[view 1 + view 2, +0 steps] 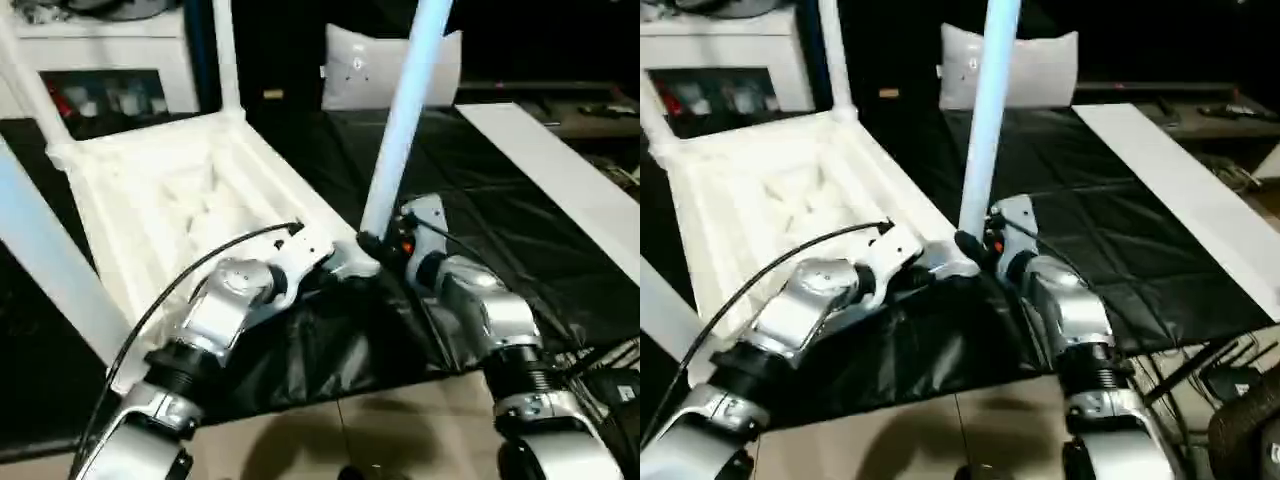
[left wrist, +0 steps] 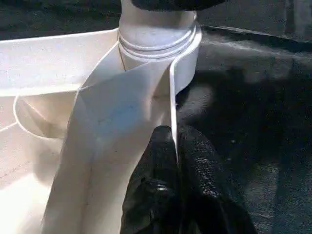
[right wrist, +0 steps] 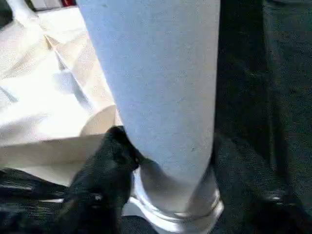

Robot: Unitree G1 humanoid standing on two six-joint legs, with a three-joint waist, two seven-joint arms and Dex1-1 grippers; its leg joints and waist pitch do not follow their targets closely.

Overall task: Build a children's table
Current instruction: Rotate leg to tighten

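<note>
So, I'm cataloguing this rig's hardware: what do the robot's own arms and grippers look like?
Both forearms are glossy silver shells with rounded joints and black ribbed collars near the camera. A thin black cable loops over the left arm; the right arm has a small orange-red mark near the wrist. The left gripper and right gripper have black, finely textured fingers.
</note>
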